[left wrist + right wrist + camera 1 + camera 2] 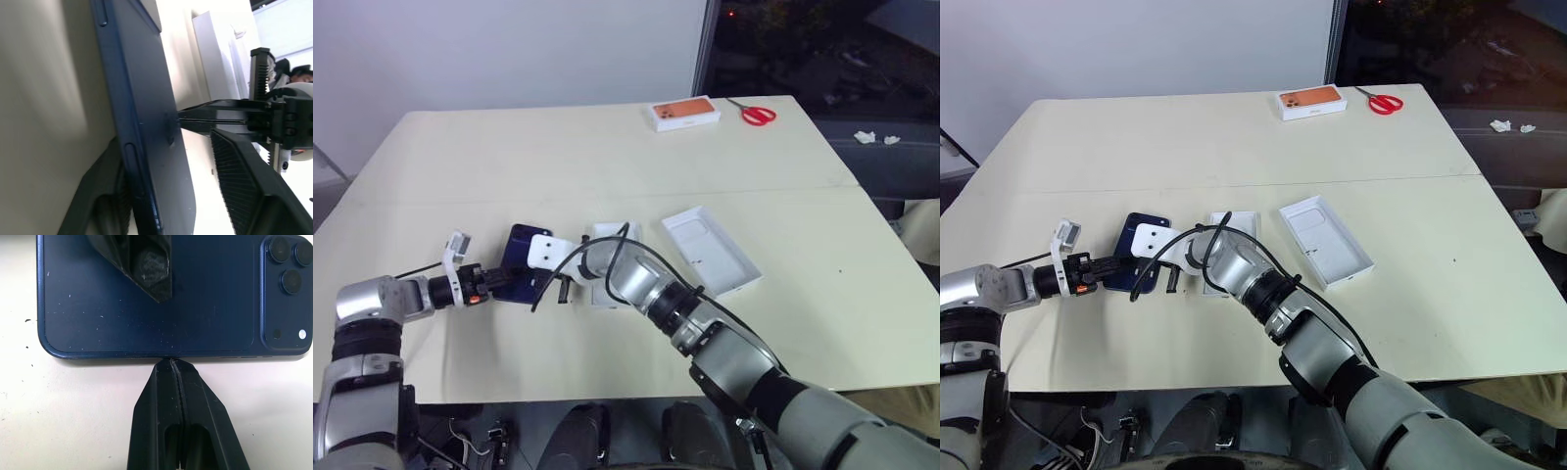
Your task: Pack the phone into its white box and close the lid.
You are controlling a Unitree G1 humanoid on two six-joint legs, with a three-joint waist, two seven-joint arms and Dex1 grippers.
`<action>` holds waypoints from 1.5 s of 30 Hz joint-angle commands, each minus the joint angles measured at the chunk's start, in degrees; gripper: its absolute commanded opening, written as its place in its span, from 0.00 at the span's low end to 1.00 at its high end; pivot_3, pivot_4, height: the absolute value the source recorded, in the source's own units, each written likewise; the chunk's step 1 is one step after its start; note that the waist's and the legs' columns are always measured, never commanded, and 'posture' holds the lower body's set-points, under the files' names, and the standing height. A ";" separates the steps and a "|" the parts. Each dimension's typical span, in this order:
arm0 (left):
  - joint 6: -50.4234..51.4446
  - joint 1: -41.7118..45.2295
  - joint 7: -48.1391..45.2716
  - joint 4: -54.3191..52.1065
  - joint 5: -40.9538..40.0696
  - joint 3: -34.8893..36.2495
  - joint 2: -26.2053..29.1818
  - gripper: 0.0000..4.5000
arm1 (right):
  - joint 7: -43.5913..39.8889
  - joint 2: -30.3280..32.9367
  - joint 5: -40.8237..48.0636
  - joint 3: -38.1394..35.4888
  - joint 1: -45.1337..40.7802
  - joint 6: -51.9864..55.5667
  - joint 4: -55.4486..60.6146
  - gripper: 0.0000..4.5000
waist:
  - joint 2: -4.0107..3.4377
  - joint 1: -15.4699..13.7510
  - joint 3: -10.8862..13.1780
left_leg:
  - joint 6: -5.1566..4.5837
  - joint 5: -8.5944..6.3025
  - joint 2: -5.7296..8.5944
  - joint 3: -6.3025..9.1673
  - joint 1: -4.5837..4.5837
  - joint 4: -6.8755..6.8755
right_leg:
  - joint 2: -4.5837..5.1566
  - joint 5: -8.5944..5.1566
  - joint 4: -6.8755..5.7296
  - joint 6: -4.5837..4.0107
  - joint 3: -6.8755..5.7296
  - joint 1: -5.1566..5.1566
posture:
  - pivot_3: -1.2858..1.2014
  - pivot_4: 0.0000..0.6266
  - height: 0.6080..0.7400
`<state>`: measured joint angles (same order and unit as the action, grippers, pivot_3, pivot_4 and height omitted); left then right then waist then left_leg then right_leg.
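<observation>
Dark blue and shiny, the phone (146, 298) lies back-up on the pale yellow table (607, 157), just left of the white box (1239, 227). The head views show both arms meeting at the phone, but the phone is partly hidden there. The right wrist view shows more: three round camera lenses sit in one corner, and tiny dust specks dot the glossy back. The right gripper (173, 364) is pinched tight with nothing in it, and its black tip touches the phone's long edge. The left wrist view shows the thin side of the phone with its small buttons. There the left gripper (166, 161) has one finger under the phone and a ribbed finger (244, 181) above it, not yet squeezed onto it. The lid (713, 250) lies open side up, right of the box. Far back sit an orange-topped box (685, 113) and red scissors (756, 114).
</observation>
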<state>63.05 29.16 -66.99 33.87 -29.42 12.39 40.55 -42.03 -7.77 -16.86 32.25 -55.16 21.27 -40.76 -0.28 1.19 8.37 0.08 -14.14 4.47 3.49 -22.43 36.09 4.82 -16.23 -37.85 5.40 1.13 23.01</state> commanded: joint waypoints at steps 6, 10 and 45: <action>1.75 -3.36 0.77 1.40 0.38 -2.41 -0.79 0.55 | -0.11 0.53 -1.20 0.65 0.20 -0.37 0.16 0.00 | 0.00 0.06 0.00 | 0.00 0.00 -0.01 -0.01 0.00 -0.02 | 0.00 0.00 0.03 -0.01 0.01 0.00 | 0.52 0.24 1.00; 2.14 -3.90 1.53 0.81 -0.26 -2.24 -1.26 0.43 | -0.18 0.52 -1.16 0.66 0.21 -0.48 0.10 0.00 | 0.02 0.15 -0.01 | 0.00 0.00 -0.01 -0.01 0.00 -0.04 | 0.10 -0.01 0.04 -0.01 0.03 0.02 | 0.52 0.24 1.00; 9.10 -4.15 8.47 0.18 -11.20 11.12 -4.08 0.00 | -9.60 5.03 14.83 -12.72 3.89 8.69 19.65 0.00 | 0.07 0.18 0.01 | 0.03 0.01 -0.15 0.02 0.00 -0.15 | 0.06 -0.01 0.44 -0.01 -0.03 -0.12 | 0.52 0.24 1.00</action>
<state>70.83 25.54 -59.53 32.84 -39.14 21.89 37.19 -49.66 -2.73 -6.59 23.02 -51.04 26.81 -26.45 -0.22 1.37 8.39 0.11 -14.13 4.31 3.51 -22.43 35.94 4.89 -16.24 -37.41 5.39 1.09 22.88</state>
